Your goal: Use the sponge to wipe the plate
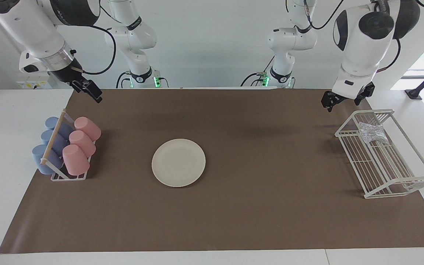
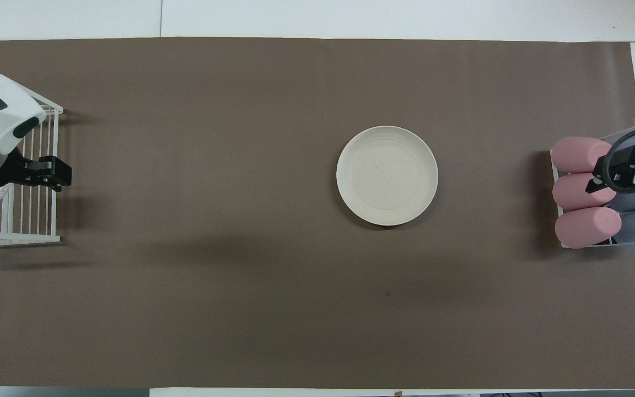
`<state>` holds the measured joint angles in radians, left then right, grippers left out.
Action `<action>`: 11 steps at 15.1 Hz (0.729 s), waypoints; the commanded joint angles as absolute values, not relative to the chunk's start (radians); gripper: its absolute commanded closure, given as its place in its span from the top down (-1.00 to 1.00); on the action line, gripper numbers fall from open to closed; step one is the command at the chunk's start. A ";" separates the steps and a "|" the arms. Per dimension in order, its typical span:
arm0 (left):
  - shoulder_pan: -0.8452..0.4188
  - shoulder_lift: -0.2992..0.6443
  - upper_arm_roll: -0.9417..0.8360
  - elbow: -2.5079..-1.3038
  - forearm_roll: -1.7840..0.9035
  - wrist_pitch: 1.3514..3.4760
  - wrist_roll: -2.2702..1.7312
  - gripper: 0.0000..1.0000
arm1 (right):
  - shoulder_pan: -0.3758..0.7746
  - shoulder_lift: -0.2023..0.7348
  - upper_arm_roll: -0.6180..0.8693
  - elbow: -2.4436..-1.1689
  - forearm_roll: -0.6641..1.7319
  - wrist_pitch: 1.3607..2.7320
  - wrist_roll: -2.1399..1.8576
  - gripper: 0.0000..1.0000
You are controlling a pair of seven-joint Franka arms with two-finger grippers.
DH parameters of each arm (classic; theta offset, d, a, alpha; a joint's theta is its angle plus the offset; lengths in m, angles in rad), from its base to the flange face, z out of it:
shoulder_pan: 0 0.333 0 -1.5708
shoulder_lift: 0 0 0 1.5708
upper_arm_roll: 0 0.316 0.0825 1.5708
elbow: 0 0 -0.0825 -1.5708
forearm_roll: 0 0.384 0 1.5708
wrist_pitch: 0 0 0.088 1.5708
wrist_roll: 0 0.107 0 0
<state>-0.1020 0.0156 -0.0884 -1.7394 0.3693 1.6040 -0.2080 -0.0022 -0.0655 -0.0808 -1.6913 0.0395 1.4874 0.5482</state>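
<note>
clock positions read in the facing view, centred on the round cream-white plate (image 1: 178, 162).

risks first:
- small crinkly silver scrubber sponge (image 1: 372, 133) sits low inside the white wire basket (image 1: 381, 165); a slanted descent likely clips the rim or snags a finger between the wires and drags the basket.
- soft, shiny pad: a shallow pinch likely grabs only a fold and drops it on the way to the plate.
- plate lies loose on the brown mat (image 1: 256, 206), nothing bracing it; a hard wipe could slide or tip it.
- right arm close above the cup rack (image 1: 68, 177); a low sweep toward the plate could knock the cups.

containers:
- wire basket at 3 o'clock, at the left arm's end: holds only the sponge, at its robot-side end, rest bare wire.
- cup rack at 9 o'clock, at the right arm's end: three pink cups (image 1: 81, 142) and three blue cups (image 1: 52, 143) lying on their sides, wooden rod (image 1: 53, 138) across the top.

grippers:
- left gripper (image 1: 332, 103): jaws apart, nothing held, raised at 10 o'clock from the basket, clear of the sponge.
- right gripper (image 1: 93, 92): jaws apart, nothing held, raised at 12 o'clock from the cup rack, waiting.

plate mid-mat, untouched; wipe not yet begun.
</note>
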 commanded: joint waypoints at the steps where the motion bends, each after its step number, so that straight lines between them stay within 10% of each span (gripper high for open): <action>1: -0.135 0.058 -0.083 -1.830 0.538 1.672 -0.288 1.00 | 0.000 -0.078 -0.066 -1.695 0.035 1.474 0.765 1.00; 11: -0.075 0.140 -0.080 -1.950 0.893 1.770 -0.360 1.00 | 0.000 -0.106 0.018 -1.698 0.107 1.427 1.311 1.00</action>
<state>-0.0963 0.1438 -0.0788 -1.9324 0.8636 1.7392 -0.3374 0.0065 -0.0924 -0.0089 -1.6912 0.0961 1.4432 1.2409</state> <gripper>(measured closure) 0.000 0.000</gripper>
